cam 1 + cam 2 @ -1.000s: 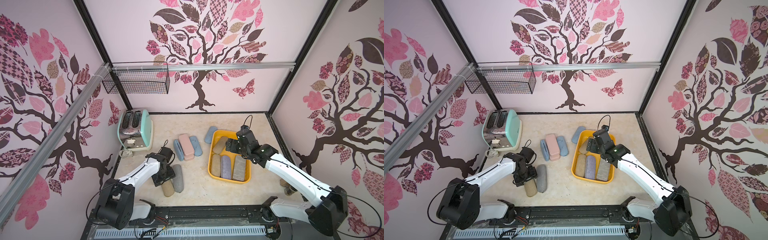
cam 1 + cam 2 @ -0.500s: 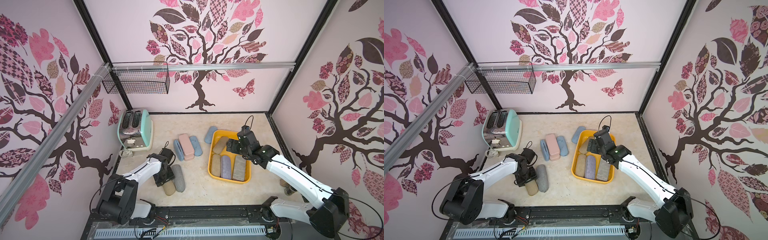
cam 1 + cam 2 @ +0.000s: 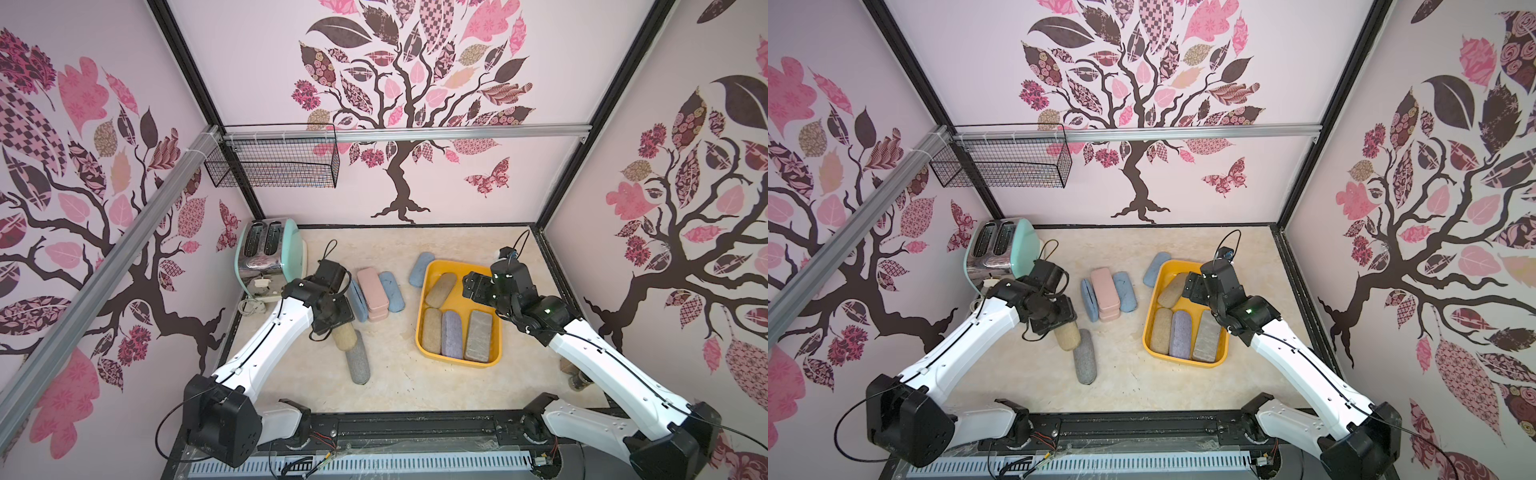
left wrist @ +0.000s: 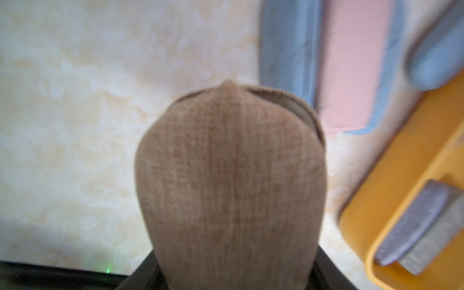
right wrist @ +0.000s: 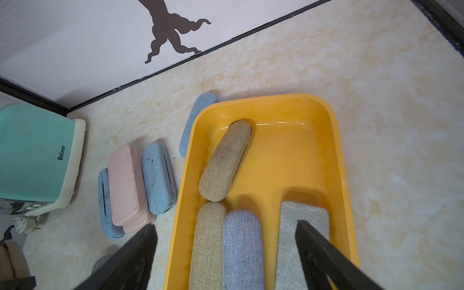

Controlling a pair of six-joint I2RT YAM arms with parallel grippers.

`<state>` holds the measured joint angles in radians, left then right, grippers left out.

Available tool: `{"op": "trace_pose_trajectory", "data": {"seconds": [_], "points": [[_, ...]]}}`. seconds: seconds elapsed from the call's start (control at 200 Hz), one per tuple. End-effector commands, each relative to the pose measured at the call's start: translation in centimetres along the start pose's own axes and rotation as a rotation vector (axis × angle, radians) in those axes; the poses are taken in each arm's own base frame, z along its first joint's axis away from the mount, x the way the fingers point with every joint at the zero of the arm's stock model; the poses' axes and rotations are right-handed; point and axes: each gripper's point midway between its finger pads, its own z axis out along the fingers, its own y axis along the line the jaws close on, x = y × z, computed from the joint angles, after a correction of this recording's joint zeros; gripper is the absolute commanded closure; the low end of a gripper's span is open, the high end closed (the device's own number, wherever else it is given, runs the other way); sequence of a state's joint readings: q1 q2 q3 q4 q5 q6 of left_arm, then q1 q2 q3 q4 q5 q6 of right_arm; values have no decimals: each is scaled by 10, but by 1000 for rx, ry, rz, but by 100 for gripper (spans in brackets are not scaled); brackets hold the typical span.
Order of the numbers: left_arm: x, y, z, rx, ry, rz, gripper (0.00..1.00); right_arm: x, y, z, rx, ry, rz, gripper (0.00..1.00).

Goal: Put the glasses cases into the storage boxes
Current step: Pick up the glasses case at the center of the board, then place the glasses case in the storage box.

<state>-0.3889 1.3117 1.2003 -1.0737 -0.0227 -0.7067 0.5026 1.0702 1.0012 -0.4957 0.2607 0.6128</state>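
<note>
— Four cases lie in the yellow tub [image 5: 288, 163], which sits at three o'clock on the table [image 3: 399, 382] (twelve being the far wall). A tilted tan case [image 3: 440, 289] lies at the tub's own twelve end. An upright tan case [image 3: 432, 330], a lavender case [image 3: 452, 334] and a flat grey case [image 3: 478, 336] lie side by side at its six end.

— And the arms?

— Over the tub hangs the right gripper [image 5: 226, 224], its jaws wide apart with nothing between them. Over at eight o'clock, the left gripper [image 3: 334, 326] is clamped on a brown-tan case [image 4: 231, 175].

— Is that one off the table?

— Cannot tell. In both top views its end overlaps the end of a rounded grey case [image 3: 358, 361] lying at seven.

— What else is outside the tub?

— At ten o'clock two blue cases, one [image 3: 356, 300] on edge and one [image 3: 392, 291] lying flat, flank the stacked pink cases [image 3: 372, 286]. A third blue case [image 3: 420, 269] lies just beside the tub's eleven o'clock corner. Left of the cluster, in the far left corner, stands a mint toaster [image 3: 266, 257].
</note>
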Motion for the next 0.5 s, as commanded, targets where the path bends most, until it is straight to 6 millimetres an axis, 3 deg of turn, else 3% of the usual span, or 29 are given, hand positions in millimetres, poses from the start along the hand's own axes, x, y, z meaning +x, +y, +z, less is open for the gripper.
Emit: {"op": "trace_pose_trajectory", "data": {"seconds": [0.0, 0.17, 0.305, 0.495], "points": [[-28, -35, -21, 49, -80, 111, 44, -12, -8, -12, 4, -25, 48, 11], [-47, -113, -26, 151, -125, 248, 45, -21, -29, -19, 44, -40, 111, 11], [-41, -165, -6, 216, -111, 329, 45, -20, -48, -21, 86, -33, 149, 11], [-37, -223, 26, 310, -50, 403, 46, -10, -70, -27, 150, -28, 162, 11]]}}
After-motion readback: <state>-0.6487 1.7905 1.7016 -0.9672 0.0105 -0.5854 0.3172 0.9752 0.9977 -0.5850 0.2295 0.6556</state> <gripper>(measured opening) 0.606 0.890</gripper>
